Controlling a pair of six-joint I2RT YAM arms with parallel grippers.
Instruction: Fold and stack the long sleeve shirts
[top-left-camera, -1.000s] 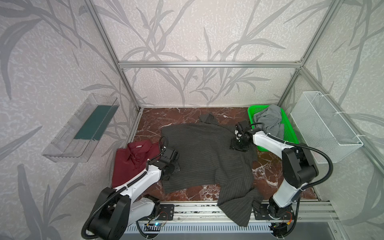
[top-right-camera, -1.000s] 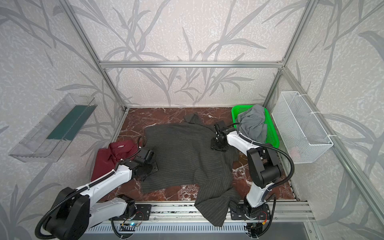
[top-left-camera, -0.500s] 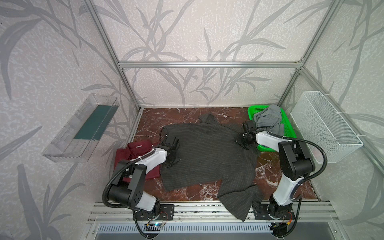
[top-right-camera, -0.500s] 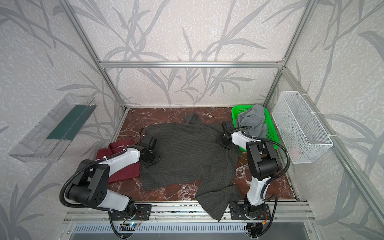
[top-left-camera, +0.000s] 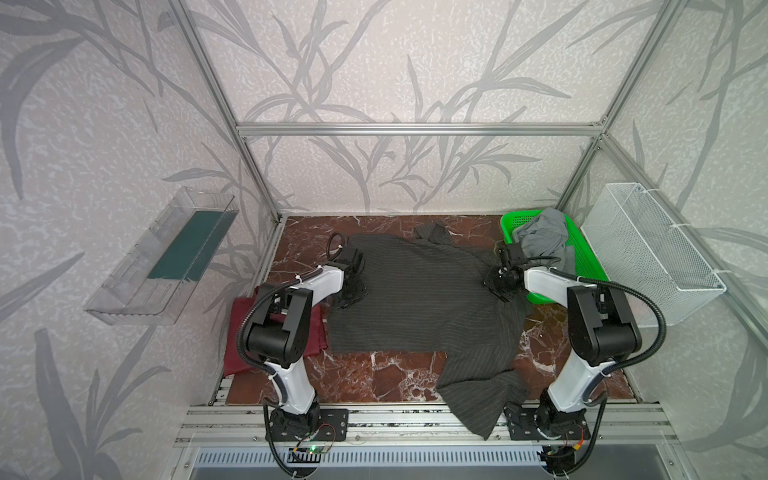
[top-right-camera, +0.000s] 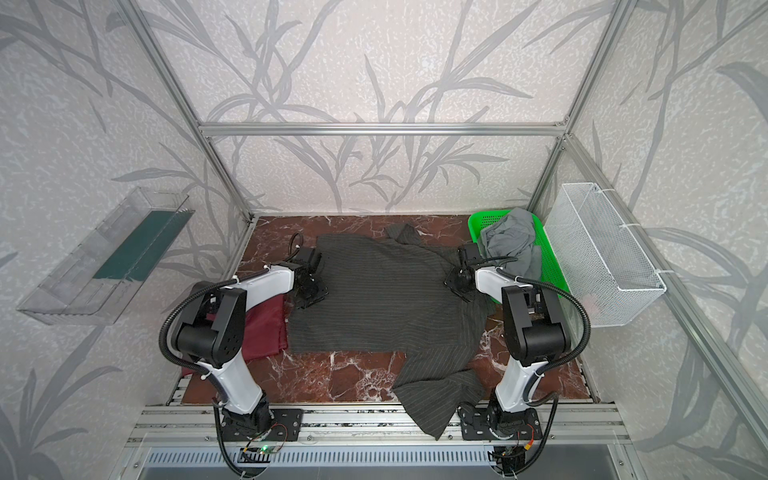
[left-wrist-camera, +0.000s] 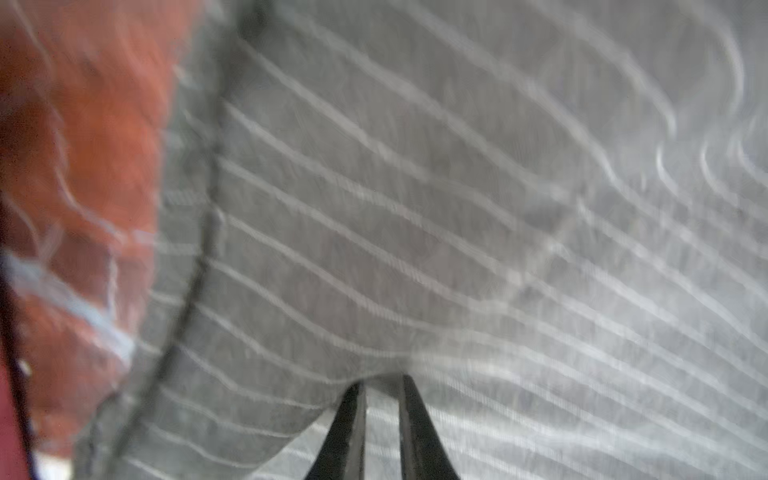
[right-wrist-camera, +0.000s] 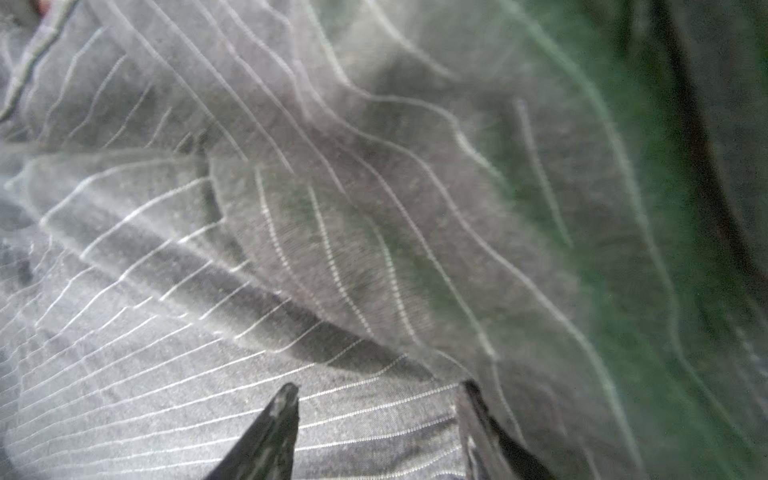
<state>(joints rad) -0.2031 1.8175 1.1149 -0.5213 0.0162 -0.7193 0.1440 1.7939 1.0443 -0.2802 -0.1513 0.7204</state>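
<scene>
The charcoal pinstriped long sleeve shirt lies spread across the marble table, one sleeve trailing over the front rail. My left gripper sits at the shirt's left edge. In the left wrist view it is shut on a raised fold of the striped cloth. My right gripper rests at the shirt's right edge, beside the green basket. Its jaws stand open over the cloth, gripping nothing. The maroon shirt lies folded at the left, partly hidden by my left arm.
A green basket holding a crumpled grey garment stands at the back right, close to my right gripper. On the right wall hangs a white wire basket, and on the left wall a clear tray.
My left gripper has travelled from the shirt's front-left part toward the back along its left edge, still pinching cloth. My right gripper shifted toward the green basket and its jaws spread wider.
</scene>
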